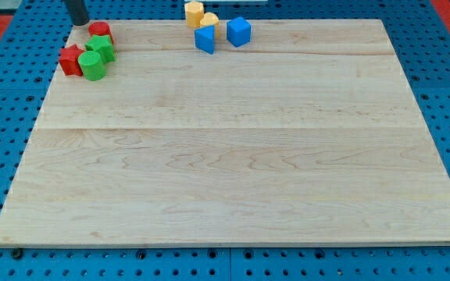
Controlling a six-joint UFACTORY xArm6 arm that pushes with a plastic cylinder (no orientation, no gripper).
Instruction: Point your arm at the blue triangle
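My tip sits at the view's top left corner of the worktop, just above and to the view's left of a tight cluster: a red cylinder, a green block whose shape I cannot settle, a red star-like block and a green cylinder. The end effector is only a plain dark rod, so there is nothing on it to spread or press together; it holds nothing, and it appears just clear of the red cylinder, though the gap is too fine for me to be sure.

The thing I am after, the blue triangle, lies along the view's top edge, well to the view's right of my tip. It is touching or nearly touching a yellow block behind it, with another yellow block just beyond that, and a blue cube close on its right side.

I judge the step barely begun: the whole run across is still ahead. To do it well I would travel rightwards, first easing toward the view's top enough to skirt the red cylinder, since a straight slide risks clipping it. I would then approach the blue triangle from its open side, the view's lower left, where bare wood lies, and stop just short. Coming in from above or from the right would mean threading between the yellow blocks and the blue cube, and a nudge there could scatter the group.
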